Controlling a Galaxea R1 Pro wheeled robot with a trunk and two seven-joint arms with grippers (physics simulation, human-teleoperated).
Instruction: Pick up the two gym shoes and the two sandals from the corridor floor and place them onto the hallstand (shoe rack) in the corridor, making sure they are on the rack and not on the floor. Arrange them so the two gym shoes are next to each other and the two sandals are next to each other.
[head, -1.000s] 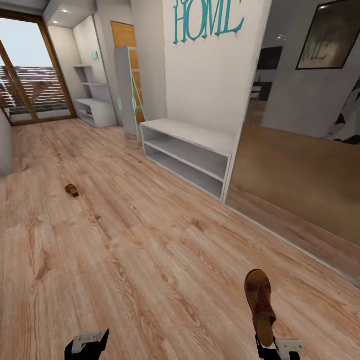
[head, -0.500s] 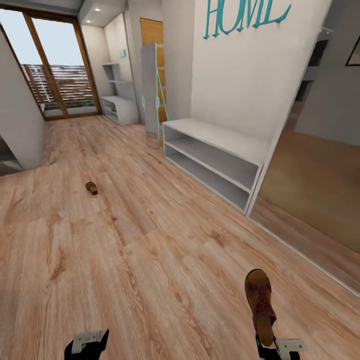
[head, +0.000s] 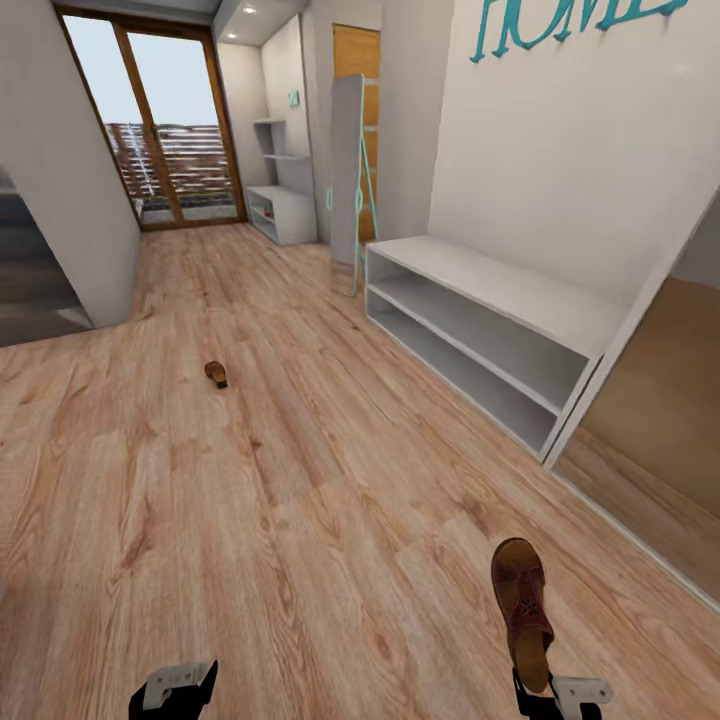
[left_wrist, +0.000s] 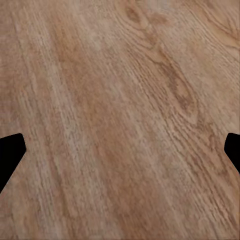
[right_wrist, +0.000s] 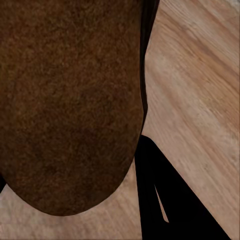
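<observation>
Swung my view left since a second ago, so the white shelf unit (head: 480, 330) now sits further right. Right gripper (head: 548, 693) is clamped on one sandal (head: 523, 610), toe pointing away. Left gripper (head: 172, 688) is spread wide over bare floor (head: 300, 520). Other sandal (head: 216, 374) lies further up the corridor, and the hallstand (head: 285, 205) stands just past the white shelf unit.
</observation>
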